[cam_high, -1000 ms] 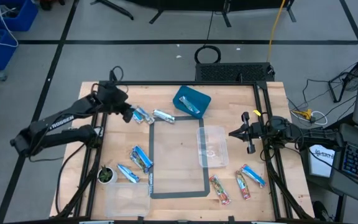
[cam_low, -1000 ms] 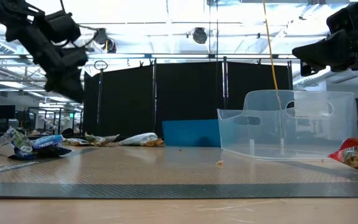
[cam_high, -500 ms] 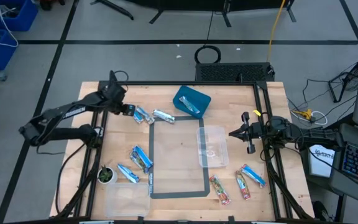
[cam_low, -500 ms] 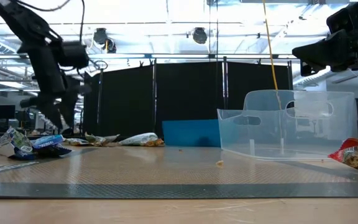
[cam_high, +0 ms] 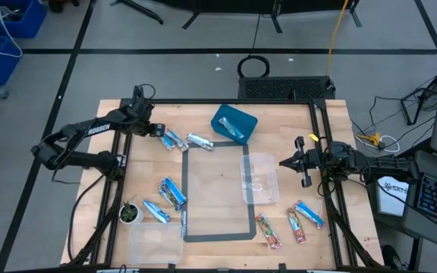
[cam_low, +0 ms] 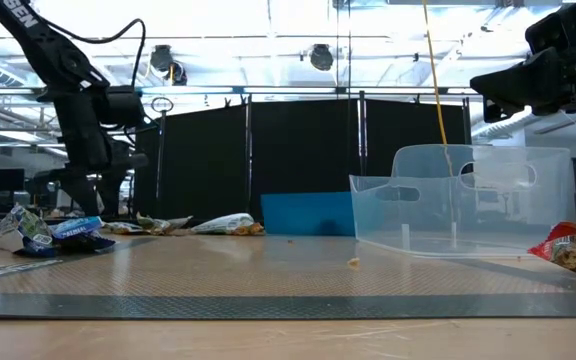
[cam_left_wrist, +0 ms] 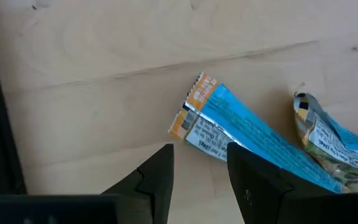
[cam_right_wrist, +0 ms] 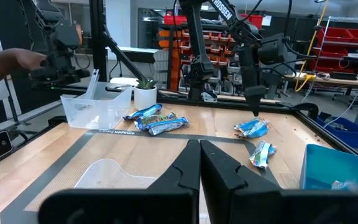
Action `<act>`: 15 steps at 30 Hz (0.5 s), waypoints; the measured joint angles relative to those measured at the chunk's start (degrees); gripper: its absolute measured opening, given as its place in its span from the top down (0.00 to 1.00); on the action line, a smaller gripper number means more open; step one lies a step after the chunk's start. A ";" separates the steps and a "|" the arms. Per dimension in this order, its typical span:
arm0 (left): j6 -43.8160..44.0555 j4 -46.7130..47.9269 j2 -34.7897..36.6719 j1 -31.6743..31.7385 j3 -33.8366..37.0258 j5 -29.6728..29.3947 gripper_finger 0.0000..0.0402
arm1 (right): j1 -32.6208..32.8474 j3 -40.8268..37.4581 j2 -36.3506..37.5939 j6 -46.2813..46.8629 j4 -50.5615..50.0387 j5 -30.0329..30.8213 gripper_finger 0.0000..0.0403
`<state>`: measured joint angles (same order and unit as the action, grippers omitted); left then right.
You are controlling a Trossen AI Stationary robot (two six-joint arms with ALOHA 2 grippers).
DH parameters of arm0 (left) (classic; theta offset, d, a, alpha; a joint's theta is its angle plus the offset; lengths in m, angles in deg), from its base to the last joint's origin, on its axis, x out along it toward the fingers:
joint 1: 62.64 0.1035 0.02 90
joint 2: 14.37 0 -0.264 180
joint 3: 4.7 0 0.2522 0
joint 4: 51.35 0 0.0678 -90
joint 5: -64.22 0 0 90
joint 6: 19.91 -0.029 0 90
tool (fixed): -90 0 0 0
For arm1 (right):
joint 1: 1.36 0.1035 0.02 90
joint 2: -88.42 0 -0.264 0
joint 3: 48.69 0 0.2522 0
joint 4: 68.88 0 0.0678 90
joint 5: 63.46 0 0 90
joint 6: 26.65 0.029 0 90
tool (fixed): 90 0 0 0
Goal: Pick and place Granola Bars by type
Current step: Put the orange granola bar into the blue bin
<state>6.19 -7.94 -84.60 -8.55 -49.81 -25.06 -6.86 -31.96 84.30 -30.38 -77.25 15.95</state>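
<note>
My left gripper (cam_high: 156,130) is open and points down, low over the table at the far left. In the left wrist view its fingers (cam_left_wrist: 161,179) stand at the orange-tipped end of a blue-and-white granola bar (cam_left_wrist: 241,137), which lies flat (cam_high: 174,140). A second silver-blue bar (cam_high: 199,141) lies beside it. Two more blue bars (cam_high: 171,192) lie near the left. Two red bars (cam_high: 268,230) and a blue one (cam_high: 308,214) lie near right. My right gripper (cam_high: 284,162) is shut and empty, held above the table at the right. My left gripper comes down from above at the orange-tipped end (cam_left_wrist: 194,115) of the blue bar. One finger (cam_left_wrist: 253,180) overlaps the bar in the wrist view. I cannot tell whether it touches. The bar lies flat on the table.
A blue bin (cam_high: 234,123) with a bar inside stands at the far middle. A clear tub (cam_high: 259,179) stands right of the taped rectangle (cam_high: 184,227), another clear tub (cam_high: 155,243) at the near left. A small green plant pot (cam_high: 130,214) stands beside it.
My left gripper has come down from well above the table to just over it and has turned to point downward, shifting slightly toward the far edge beside the blue bar. The bars have not moved.
</note>
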 joint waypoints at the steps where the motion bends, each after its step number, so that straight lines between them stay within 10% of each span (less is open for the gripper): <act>1: -0.03 0.05 0.00 0.00 -0.01 -0.51 0.62 | -0.02 -0.01 0.00 0.02 0.00 0.00 0.99; 15: -0.04 -8.79 -0.02 0.09 3.86 0.37 0.62 | -0.01 -0.01 0.00 0.00 0.00 0.00 0.99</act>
<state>6.14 -16.73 -84.62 -8.47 -45.96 -24.69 -6.86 -31.96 84.30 -30.38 -77.25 15.95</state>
